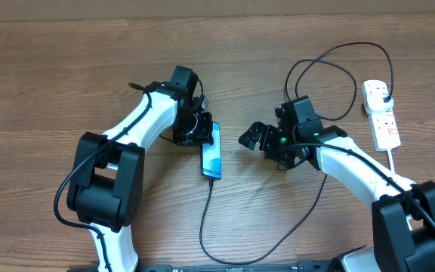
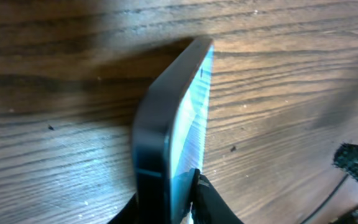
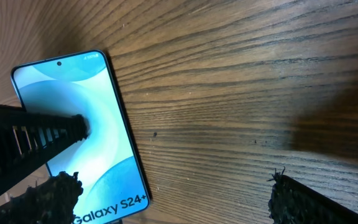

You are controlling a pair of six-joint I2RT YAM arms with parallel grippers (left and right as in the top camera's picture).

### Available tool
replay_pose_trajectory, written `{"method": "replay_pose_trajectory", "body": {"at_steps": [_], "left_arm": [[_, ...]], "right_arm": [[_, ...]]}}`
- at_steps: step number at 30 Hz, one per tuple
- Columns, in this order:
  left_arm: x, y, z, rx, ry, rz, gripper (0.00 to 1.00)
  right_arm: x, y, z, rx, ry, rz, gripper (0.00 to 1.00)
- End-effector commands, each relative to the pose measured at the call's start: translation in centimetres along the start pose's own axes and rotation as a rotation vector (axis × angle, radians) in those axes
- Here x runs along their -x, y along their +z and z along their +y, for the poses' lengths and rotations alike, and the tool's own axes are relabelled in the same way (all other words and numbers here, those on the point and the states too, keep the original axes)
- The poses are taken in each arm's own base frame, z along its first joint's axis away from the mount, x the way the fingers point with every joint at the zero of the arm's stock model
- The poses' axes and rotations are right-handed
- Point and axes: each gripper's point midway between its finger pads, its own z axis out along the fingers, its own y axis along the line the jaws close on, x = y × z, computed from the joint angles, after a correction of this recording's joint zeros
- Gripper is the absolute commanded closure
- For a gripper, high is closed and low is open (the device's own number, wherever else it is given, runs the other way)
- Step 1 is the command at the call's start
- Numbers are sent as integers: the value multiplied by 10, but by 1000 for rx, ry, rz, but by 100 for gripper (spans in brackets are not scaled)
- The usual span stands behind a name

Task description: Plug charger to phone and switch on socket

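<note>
Though one phone [image 1: 212,151], charger [image 1: 202,224], socket [image 1: 381,113] each: left claw [image 1: 202,133] tight on phone, right claw [image 1: 256,139] agape, empty.

We take this for a robotics lab or test bench. A white-and-black left arm [image 1: 138,121] and right arm [image 1: 353,162] rise from the near edge of a wood-grain table [image 1: 51,68]. The only props are a white socket [image 1: 382,113], a black charger [image 1: 202,227] and a phone [image 1: 212,151] showing a stock "Galaxy S24+" screen.
</note>
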Motion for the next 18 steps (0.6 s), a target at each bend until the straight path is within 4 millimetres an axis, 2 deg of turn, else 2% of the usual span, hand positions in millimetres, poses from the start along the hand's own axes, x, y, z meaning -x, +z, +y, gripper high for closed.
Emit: {"method": "replay_pose_trajectory", "body": {"at_steps": [1,12,18], "left_arm": [[-3,11,16,102,1,-6,80],[-6,15,14,145,29,-12,78],[-5,20,23,177,27,-20,78]], "right_arm": [[4,-3,2,3,-10,-17,0],[4,-3,2,3,-10,-17,0],[4,-3,2,3,-10,-17,0]]}}
